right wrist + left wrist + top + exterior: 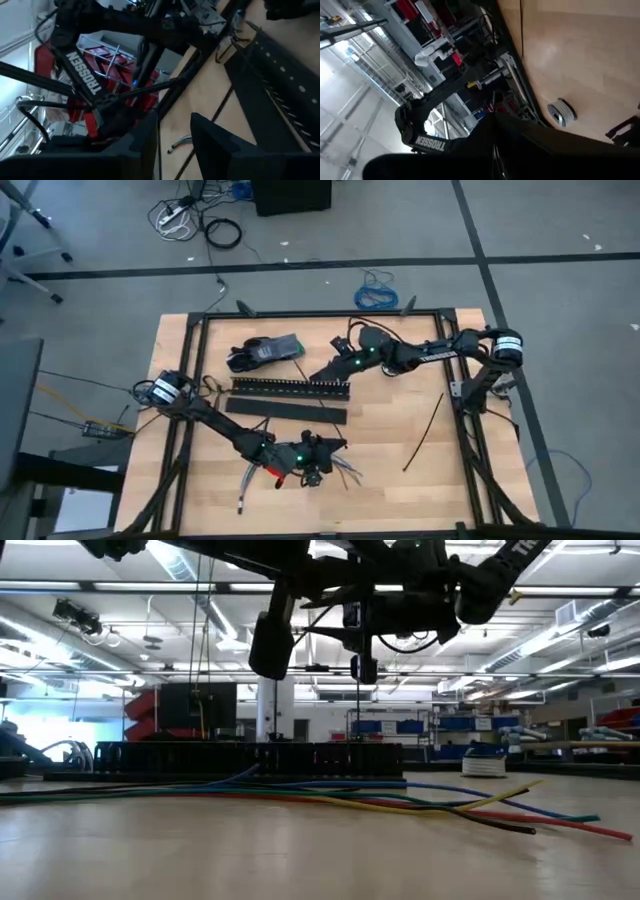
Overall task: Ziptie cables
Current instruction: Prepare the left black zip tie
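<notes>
The cables (295,472) lie loose on the table near its front edge, with their coloured ends splayed to the right (520,815). My left gripper (330,446) hovers just above them, pointing toward the table's right edge. It is shut, and a thin black ziptie (316,408) runs from it toward the far side. A second ziptie (425,430) lies flat on the wood at the right. My right gripper (175,145) is open and hangs over the black slotted channel (290,387), touching nothing. My left gripper has its two fingers closed on a thin black ziptie, which shows as a fine strip (494,102) coming out between the fingertips. The fingers lie level and come from the table's left. The fingers themselves hide which part of the ziptie they hold.
A flat black strip (285,410) lies beside the channel. A black and grey device (265,350) sits at the far side. A black metal frame (330,315) borders the table. Bare wood lies around the loose ziptie at the right. A small spool of pale cord sits on the wood.
</notes>
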Controlling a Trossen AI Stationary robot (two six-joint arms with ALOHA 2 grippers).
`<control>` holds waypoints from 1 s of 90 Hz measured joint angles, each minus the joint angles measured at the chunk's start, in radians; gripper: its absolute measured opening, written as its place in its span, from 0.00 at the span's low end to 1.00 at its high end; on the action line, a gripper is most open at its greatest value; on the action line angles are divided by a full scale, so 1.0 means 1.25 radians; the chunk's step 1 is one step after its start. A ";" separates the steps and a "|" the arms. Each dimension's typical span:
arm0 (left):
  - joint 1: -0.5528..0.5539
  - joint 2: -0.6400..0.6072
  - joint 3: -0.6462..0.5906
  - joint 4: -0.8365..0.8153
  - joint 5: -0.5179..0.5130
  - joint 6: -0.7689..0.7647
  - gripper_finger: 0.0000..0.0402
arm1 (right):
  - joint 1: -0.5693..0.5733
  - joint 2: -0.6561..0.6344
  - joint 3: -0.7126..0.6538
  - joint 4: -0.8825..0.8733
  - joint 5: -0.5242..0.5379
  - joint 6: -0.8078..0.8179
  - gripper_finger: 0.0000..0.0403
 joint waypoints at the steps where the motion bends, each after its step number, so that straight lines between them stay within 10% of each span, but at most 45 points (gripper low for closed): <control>1: 0.000 0.000 0.000 0.000 0.000 0.000 0.00 | 0.001 0.000 0.000 0.001 0.000 0.000 0.28; 90: 0.015 0.000 -0.001 -0.003 0.028 0.077 0.00 | 0.009 0.000 0.000 0.000 0.016 -0.001 0.28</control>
